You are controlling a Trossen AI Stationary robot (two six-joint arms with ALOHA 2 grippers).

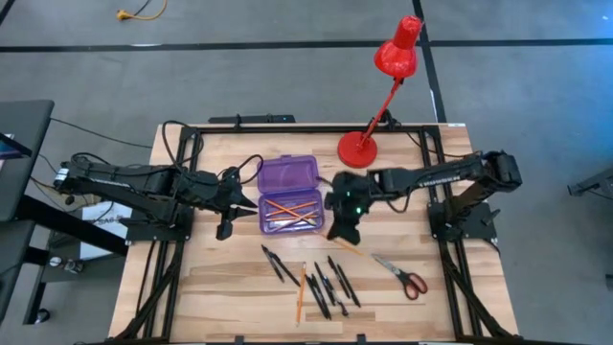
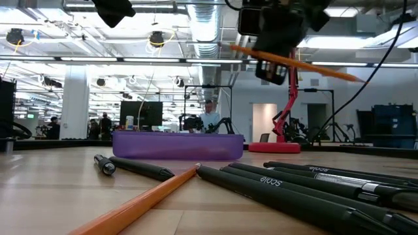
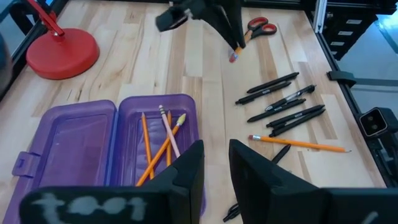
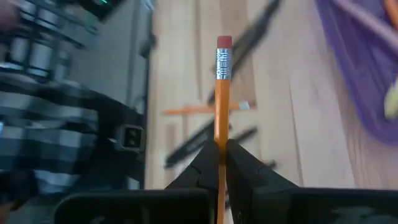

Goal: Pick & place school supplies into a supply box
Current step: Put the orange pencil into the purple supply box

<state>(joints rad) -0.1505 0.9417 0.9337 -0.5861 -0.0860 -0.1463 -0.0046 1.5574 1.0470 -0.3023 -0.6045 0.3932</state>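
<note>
The open purple supply box (image 1: pixel 290 196) lies mid-table with several orange pencils in its tray (image 3: pixel 158 140); its lid (image 3: pixel 68 140) lies flat beside the tray. My right gripper (image 1: pixel 343 228) hovers just right of the box, shut on an orange pencil (image 2: pixel 300 65). My left gripper (image 3: pixel 215 167) waits at the box's left side, open by a narrow gap. Several black pens (image 1: pixel 326 278) and one more pencil (image 1: pixel 301 292) lie on the near part of the table. The red-handled scissors (image 1: pixel 404 277) lie to their right. My right gripper pinches the orange pencil's shaft (image 4: pixel 220 134) between its two fingers (image 4: pixel 239 163), coming from above and lying across it. The eraser end (image 4: pixel 224 42) sticks out past the fingers. The pencil is lifted clear of the table and tilted.
A red desk lamp stands with its base (image 1: pixel 359 150) at the far edge, right of the box, and its head (image 1: pixel 397 48) beyond the table. Cables run along the far edge. Bare wood lies between the box and the pens.
</note>
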